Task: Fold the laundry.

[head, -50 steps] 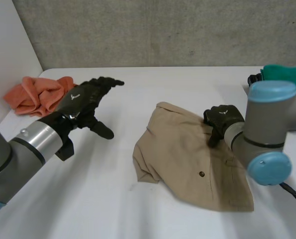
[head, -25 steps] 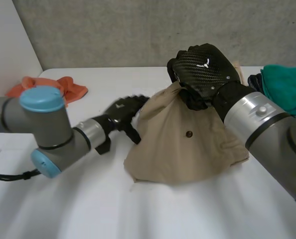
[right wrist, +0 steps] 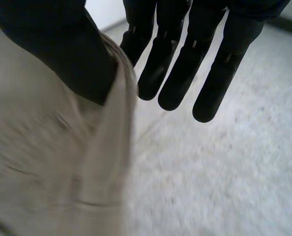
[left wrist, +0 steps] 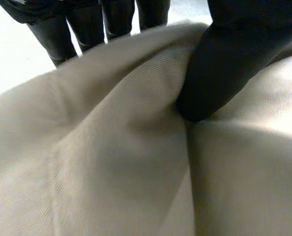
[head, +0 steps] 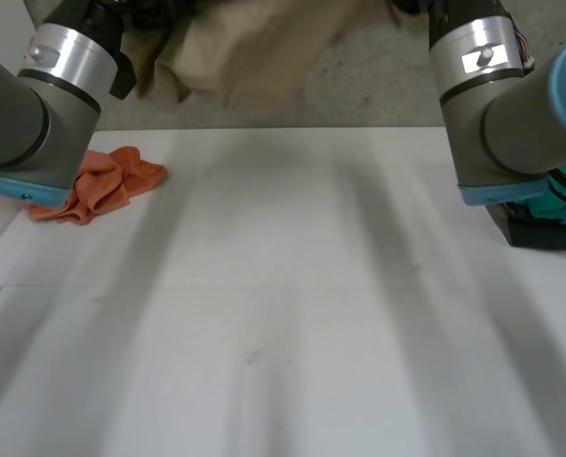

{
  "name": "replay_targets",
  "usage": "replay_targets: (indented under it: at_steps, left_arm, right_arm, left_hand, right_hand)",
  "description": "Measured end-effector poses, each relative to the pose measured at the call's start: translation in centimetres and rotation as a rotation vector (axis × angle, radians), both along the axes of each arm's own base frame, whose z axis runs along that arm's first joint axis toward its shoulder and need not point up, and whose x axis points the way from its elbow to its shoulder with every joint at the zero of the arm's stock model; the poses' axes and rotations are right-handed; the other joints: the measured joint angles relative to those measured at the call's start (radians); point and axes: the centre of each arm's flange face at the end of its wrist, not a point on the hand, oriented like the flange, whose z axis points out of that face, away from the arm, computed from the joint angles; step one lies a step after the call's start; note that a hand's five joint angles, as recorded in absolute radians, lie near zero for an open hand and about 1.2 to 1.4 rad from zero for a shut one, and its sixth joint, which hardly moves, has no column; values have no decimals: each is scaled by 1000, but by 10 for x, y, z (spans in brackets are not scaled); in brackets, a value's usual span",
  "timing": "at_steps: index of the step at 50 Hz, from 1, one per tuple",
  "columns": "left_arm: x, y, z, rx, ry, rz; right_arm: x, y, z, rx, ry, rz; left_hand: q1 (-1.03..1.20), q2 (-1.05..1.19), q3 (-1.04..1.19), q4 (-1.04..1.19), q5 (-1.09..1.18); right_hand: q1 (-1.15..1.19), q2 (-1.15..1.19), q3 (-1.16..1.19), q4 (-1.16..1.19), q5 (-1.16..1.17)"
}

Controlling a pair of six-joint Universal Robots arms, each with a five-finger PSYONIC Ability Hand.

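beige garment [head: 254,48] now off table [head: 283,333] | left hand [left wrist: 224,59] fingers pinch it | right hand [right wrist: 52,54] seemingly too

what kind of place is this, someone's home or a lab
Most likely a robotics lab, not a home: two robot arms hold a beige garment above a white table, with a plain grey wall behind and an orange cloth at the table's edge.

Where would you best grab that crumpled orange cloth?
Probably pinch a raised fold of the orange cloth from above, on the side facing the table's middle: it lies bunched, and the left arm covers its other end.
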Motion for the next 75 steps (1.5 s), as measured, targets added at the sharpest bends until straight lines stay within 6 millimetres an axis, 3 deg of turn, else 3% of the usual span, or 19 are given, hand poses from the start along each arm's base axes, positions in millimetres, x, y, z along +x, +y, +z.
replay_targets:
  at_steps: [3,8,14,16,17,18,20,22,25,30,37,46,59,61,64,67,69,74,75]
  left_arm:
    - [0,3,-3,0,-14,-10]
    - [1,2,-55,131,-93,0]
    - [4,10,-151,341,-254,15]
    - [6,15,-173,391,-297,13]
    - [8,20,-186,424,-324,11]
    - [9,24,-197,453,-347,9]
    - [16,36,-219,531,-405,3]
    - [23,44,-224,573,-429,1]
    - [34,54,-220,621,-445,9]
    - [54,67,-194,646,-425,42]
    - [74,85,-174,670,-390,78]
    - [69,91,-203,719,-436,35]
    - [30,53,-241,597,-548,4]
    - [27,50,-242,599,-556,8]
    - [25,47,-241,602,-559,16]
    - [27,47,-214,599,-538,46]
    - [30,50,-180,564,-498,61]
    - [42,66,-89,453,-375,74]
    - [46,74,-57,408,-331,68]
  right_arm:
    - [7,4,-1,-30,-51,61]
    - [21,9,-42,101,6,129]
    - [26,20,-137,417,205,122]
    - [24,25,-161,495,266,103]
    - [22,29,-177,545,309,89]
    - [21,30,-181,558,320,84]
    - [12,42,-217,679,441,41]
    - [6,48,-228,727,493,23]
    - [-1,55,-235,772,542,8]
    - [-11,66,-224,803,560,5]
    - [-18,82,-209,841,541,31]
    - [-21,95,-211,880,520,74]
    - [-20,98,-220,865,545,75]
    - [-20,96,-220,849,549,64]
    - [-20,93,-220,829,554,49]
    - [-19,83,-210,755,570,-7]
    - [-18,78,-193,695,572,-39]
    - [-12,76,-122,513,527,-91]
    - [-11,78,-93,448,498,-99]
  left_hand:
    - [0,1,0,0,0]
    - [0,1,0,0,0]
    - [-152,-208,-181,-205,-123]
    - [-152,-208,-181,-205,-123]
    - [-372,-413,-395,-416,-322]
    - [-372,-413,-395,-416,-322]
    - [-680,-729,-700,-737,-648]
    - [-778,-826,-799,-839,-750]
    - [-836,-906,-890,-924,-841]
    - [-835,-908,-893,-924,-843]
    - [-635,-719,-703,-730,-635]
    - [-601,-677,-662,-684,-589]
    - [-557,-640,-622,-651,-562]
    - [-31,-117,-106,-127,-49]
    - [10,-31,-28,-45,21]
    - [10,-3,4,-7,30]
    - [10,-2,8,-6,29]
    - [10,-1,9,-6,29]
    - [10,1,11,-6,29]
  right_hand:
    - [0,0,0,0,12]
    - [0,0,0,0,15]
    - [0,0,0,1,15]
    - [0,0,0,1,15]
    - [0,0,0,1,15]
    - [0,0,0,1,15]
    - [0,0,0,1,15]
    - [0,0,0,1,15]
    - [0,0,0,1,15]
    - [0,0,0,1,15]
    - [0,0,0,1,15]
    - [0,0,0,1,15]
    - [0,0,0,1,15]
    - [0,0,0,1,15]
    - [0,0,0,1,15]
    - [0,0,0,1,15]
    - [0,1,0,1,15]
    - [0,2,0,1,15]
    - [0,2,0,1,15]
